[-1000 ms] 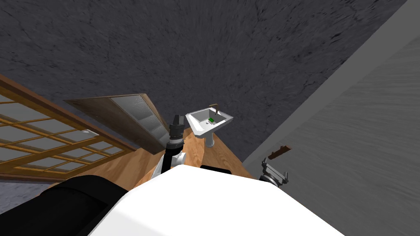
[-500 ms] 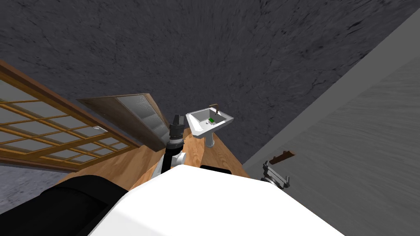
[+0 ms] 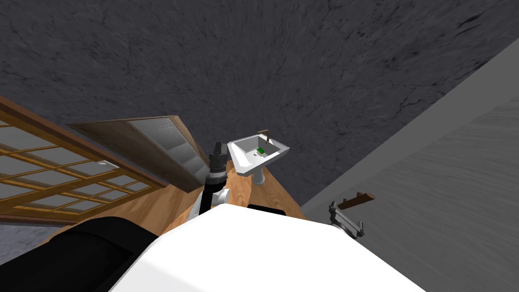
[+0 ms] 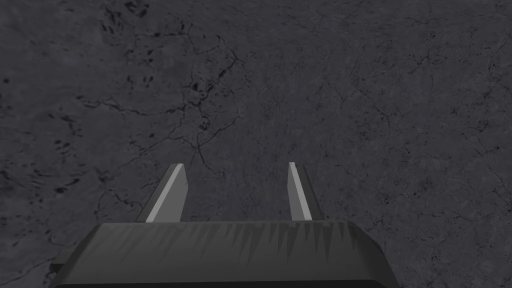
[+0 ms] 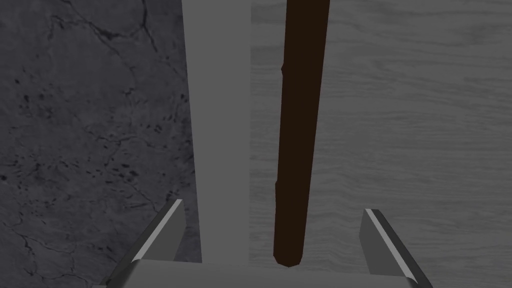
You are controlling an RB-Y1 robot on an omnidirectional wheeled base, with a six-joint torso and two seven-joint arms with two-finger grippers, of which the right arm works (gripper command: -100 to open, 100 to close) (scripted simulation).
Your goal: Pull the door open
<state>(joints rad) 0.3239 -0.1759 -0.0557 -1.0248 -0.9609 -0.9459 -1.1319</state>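
Two pincers, head view: left pincer (image 3: 218,147) raised beside the white sink (image 3: 256,153); right pincer (image 3: 347,221) just under the brown handle (image 3: 357,200).
Door, head view: grey door (image 3: 446,192) on my right, its handle a short bar slanting across the face, close to the pale frame (image 3: 405,133).
Left wrist view: and the fingers (image 4: 170,192) stand well spread, so that pincer is open.
Right wrist view: wide open too! The handle runs lengthwise straight away from the pincer, between the two fingers (image 5: 162,235), neither one touching it; its rounded near end sits just above the pincer's body.
Extra here: wood grain on the door.
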